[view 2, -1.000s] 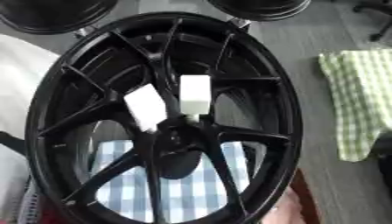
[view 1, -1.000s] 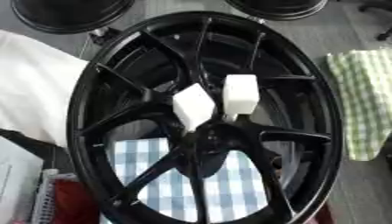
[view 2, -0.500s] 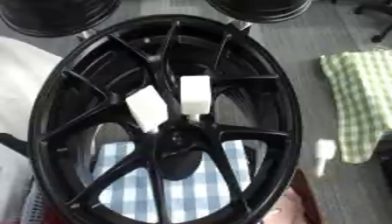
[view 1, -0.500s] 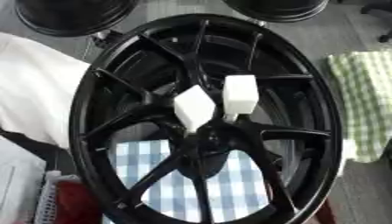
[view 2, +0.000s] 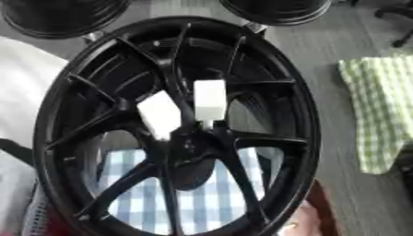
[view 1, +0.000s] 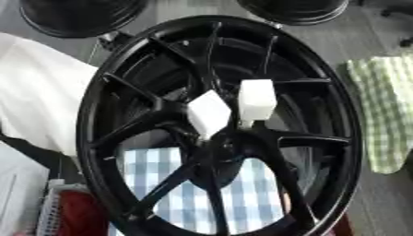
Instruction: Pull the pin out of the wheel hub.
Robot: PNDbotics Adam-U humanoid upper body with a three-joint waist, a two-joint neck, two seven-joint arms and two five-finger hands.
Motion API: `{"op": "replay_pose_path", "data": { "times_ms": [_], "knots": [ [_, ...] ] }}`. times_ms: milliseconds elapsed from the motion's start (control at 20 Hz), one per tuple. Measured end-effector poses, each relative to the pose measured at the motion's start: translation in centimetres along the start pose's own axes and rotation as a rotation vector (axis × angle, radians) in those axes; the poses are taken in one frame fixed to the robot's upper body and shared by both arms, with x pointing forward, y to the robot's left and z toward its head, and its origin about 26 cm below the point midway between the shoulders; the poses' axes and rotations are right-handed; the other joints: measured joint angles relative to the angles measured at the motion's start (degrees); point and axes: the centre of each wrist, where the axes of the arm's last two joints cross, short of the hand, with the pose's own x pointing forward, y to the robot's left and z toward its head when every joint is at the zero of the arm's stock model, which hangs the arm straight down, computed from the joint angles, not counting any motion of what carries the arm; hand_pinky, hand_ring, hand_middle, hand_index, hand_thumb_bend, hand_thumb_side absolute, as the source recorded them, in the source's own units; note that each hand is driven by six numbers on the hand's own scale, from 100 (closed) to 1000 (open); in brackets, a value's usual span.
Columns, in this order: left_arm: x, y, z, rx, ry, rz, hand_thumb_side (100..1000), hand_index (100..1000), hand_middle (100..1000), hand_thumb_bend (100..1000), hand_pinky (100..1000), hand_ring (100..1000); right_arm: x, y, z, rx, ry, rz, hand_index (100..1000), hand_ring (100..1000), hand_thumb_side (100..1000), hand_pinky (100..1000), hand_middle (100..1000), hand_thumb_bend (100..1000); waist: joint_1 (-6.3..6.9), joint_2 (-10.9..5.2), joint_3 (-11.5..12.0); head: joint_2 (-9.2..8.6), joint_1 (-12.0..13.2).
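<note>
Nothing among the things has shifted since a second ago; a pale upright object that showed half a second ago to the right of the wheel in the right eye view is gone from sight. Neither robot hand shows in either view, so whether the hands are open or closed cannot be told.

Filling most of the picture is the large glossy black spoked wheel rim (view 1: 218, 124), its face turned up toward the camera and its spokes meeting at the black hub (view 1: 230, 147) a little below the middle. On the hub's upper side stand two white block-shaped pins: the left white pin (view 1: 209, 114) is tilted, leaning to the left, and the right white pin (view 1: 256, 101) stands nearly upright just beside it. Both are seated at the hub, between the spokes.

Through the lower spokes a blue-and-white checked cloth (view 1: 242, 193) shows beneath the wheel. A white sheet of fabric (view 1: 40, 92) lies to the left of the rim, and a green-and-white checked cloth (view 2: 379, 120) lies well apart on the right, on the grey floor (view 2: 315, 41). Two more black round rims show at the far edge, one at upper left (view 1: 80, 16) and one at upper right (view 1: 294, 9).
</note>
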Motion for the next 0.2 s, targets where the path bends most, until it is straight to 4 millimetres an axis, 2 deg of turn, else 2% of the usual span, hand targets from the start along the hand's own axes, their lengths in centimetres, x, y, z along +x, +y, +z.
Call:
{"op": "replay_pose_path", "data": {
  "times_ms": [50, 200],
  "knots": [
    [0.06, -0.09, -0.09, -0.003, -0.003, 0.004, 728, 817, 697, 100, 877, 747, 0.31, 0.28, -0.24, -0.001, -0.050, -0.050, 785, 730, 797, 888, 638, 100, 0.02, -0.08, 0.16, 0.01, -0.09],
    [0.24, -0.41, -0.34, -0.015, -0.012, 0.015, 716, 816, 695, 100, 875, 745, 1.30, 1.13, -0.94, 0.001, -0.176, -0.185, 777, 719, 806, 887, 629, 100, 0.11, -0.30, 0.76, 0.15, -0.53]
  ]
}}
